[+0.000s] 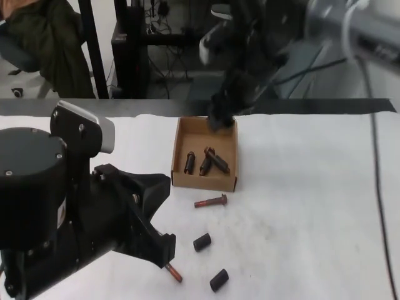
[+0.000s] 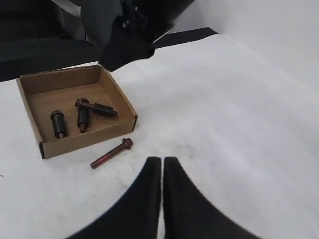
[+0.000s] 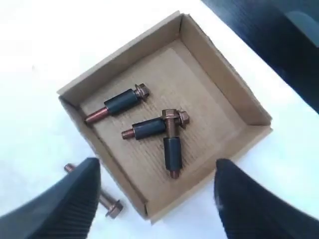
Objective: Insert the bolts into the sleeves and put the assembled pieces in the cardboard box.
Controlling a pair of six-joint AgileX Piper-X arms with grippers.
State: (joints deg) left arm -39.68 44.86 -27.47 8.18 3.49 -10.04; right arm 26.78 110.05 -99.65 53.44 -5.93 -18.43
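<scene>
The cardboard box point(image 1: 181, 156) stands mid-bench and holds three bolts in black sleeves point(image 3: 149, 128). On the white cloth in front of it lies a loose copper bolt point(image 1: 210, 201), with two empty black sleeves point(image 1: 202, 242) point(image 1: 219, 280) nearer. A second bolt point(image 1: 173, 272) pokes out from under the left arm point(image 1: 75, 206). My left gripper point(image 2: 162, 164) is shut and empty, a short way from the loose bolt point(image 2: 110, 153). Above the box point(image 3: 219, 84) my right gripper point(image 3: 157, 167) hangs open with nothing in it.
The right arm point(image 1: 231, 94) reaches in from the far side over the box's back wall. White cloth covers the bench, with open room to the right of the box. A dark bench edge runs along the back.
</scene>
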